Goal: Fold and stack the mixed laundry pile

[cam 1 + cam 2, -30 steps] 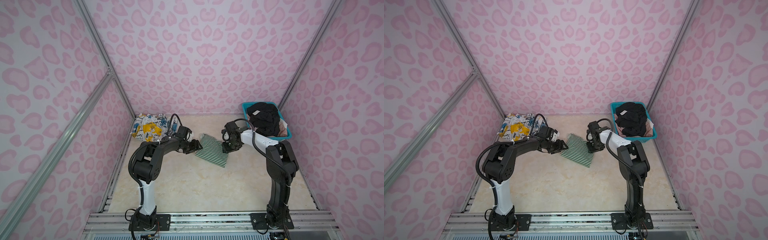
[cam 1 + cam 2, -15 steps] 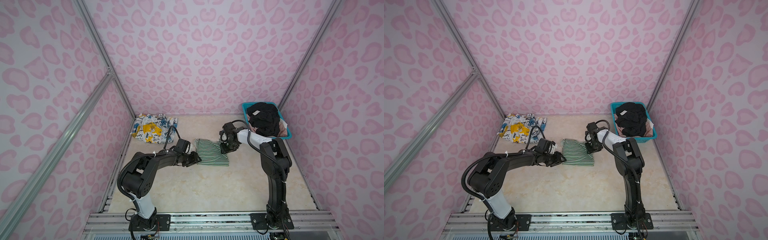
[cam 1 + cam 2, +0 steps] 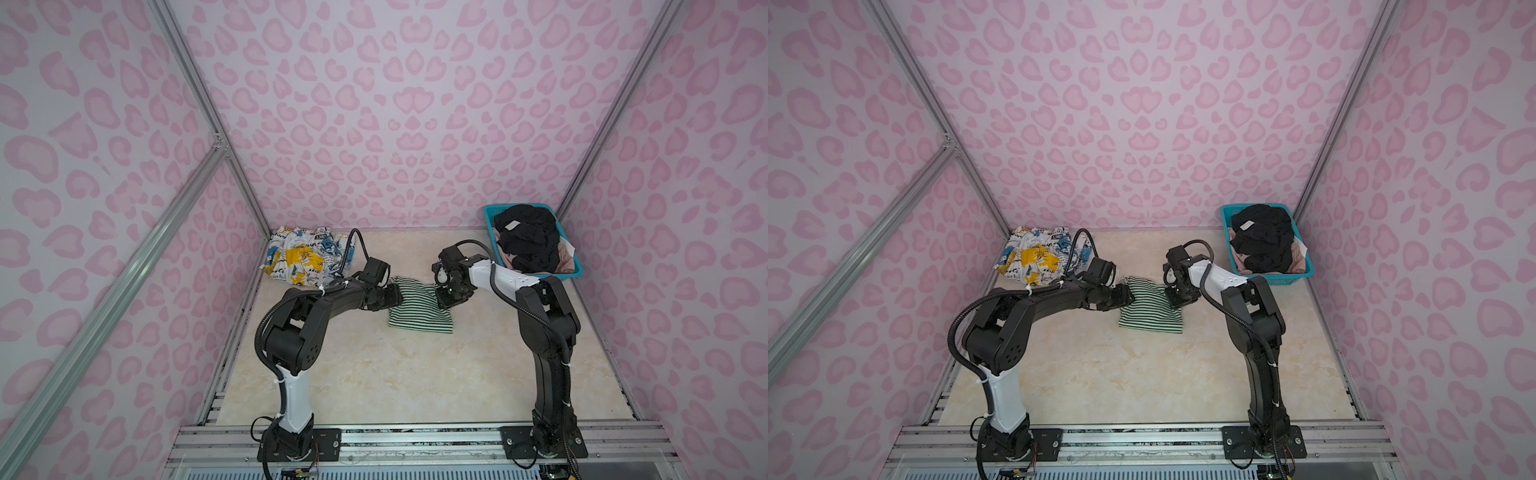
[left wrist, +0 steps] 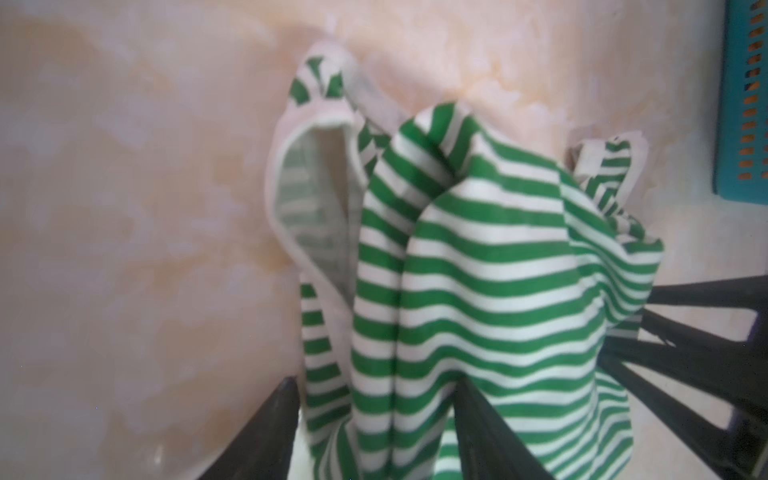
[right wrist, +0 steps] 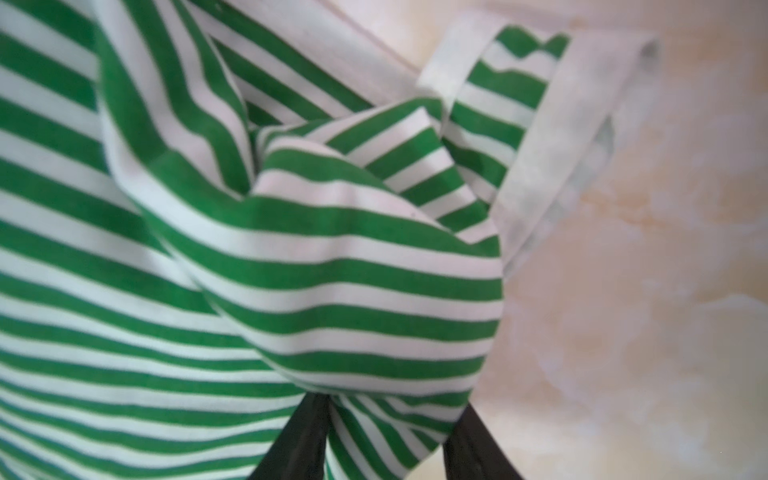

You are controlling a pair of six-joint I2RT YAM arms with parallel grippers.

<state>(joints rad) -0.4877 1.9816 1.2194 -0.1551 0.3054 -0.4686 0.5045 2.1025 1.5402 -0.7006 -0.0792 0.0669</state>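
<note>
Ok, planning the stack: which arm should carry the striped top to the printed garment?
Probably left. The left gripper and right gripper are both at the striped top, but the printed garment lies nearer the left one.

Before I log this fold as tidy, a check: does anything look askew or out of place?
The striped top is bunched, not flat, with a white-edged strap poking out. In the teal basket, the pink garment pokes from under the black garment at the rim.
</note>
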